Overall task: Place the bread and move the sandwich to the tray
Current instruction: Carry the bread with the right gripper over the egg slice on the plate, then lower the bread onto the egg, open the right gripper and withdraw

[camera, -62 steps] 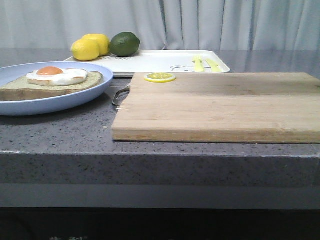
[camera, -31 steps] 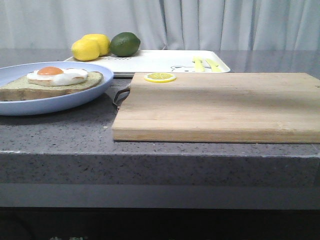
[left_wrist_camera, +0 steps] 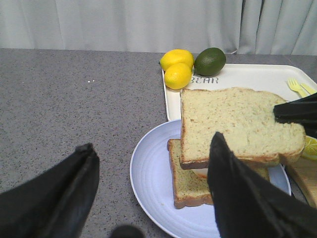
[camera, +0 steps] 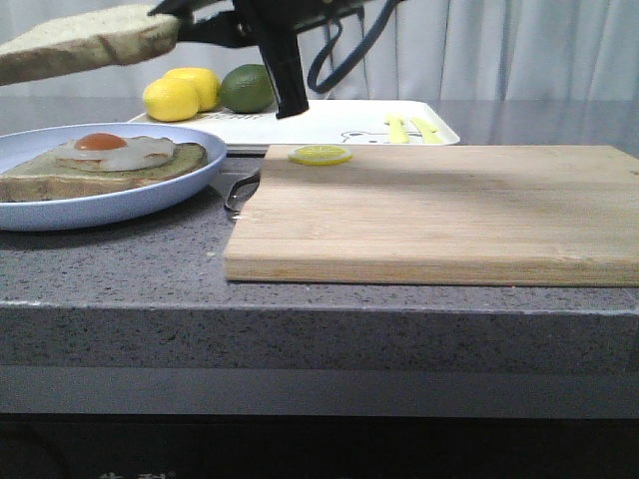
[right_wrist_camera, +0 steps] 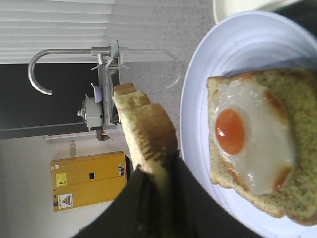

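Now right jaws [right_wrist_camera: 153,183] clamp bread [camera: 85,45], held flat above sandwich [camera: 105,165]; left jaws [left_wrist_camera: 153,191] wide, empty.

Plate [camera: 60,205] — bread [camera: 70,45] — cut off leftward.

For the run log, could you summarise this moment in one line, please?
right pincer: holds bread above sandwich | left pincer: open | tray: awaiting sandwich

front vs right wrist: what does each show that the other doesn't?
Front only: cutting board with lemon slice, two lemons, avocado.
Right wrist only: the right tool shut on the bread edge, seen close up; faucet and yellow cabinet behind.
Both: held bread, egg-topped slice on blue plate.
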Robot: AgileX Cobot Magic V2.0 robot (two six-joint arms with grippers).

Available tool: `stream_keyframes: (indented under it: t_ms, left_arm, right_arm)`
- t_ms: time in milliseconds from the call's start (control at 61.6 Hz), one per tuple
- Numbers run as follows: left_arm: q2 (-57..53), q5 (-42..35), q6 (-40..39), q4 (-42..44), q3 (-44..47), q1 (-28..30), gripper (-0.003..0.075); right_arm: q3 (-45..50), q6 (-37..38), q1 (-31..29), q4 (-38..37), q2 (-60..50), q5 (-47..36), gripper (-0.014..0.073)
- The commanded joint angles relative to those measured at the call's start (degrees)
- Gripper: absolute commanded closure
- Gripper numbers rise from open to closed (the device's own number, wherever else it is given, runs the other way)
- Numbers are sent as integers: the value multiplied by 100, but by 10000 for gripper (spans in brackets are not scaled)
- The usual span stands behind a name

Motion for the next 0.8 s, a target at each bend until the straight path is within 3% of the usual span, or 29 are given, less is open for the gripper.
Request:
stream_keyframes:
  t_ms: [0, 780]
  left_arm:
    - [41, -459, -16, -21, -165, 19, 251]
    - [41, -439, -16, -21, -165, 19, 251]
  right_arm:
    - [-222, -59, -3, 326, -206, 257, 662]
    - [-222, -65, -10, 190, 166, -3, 662]
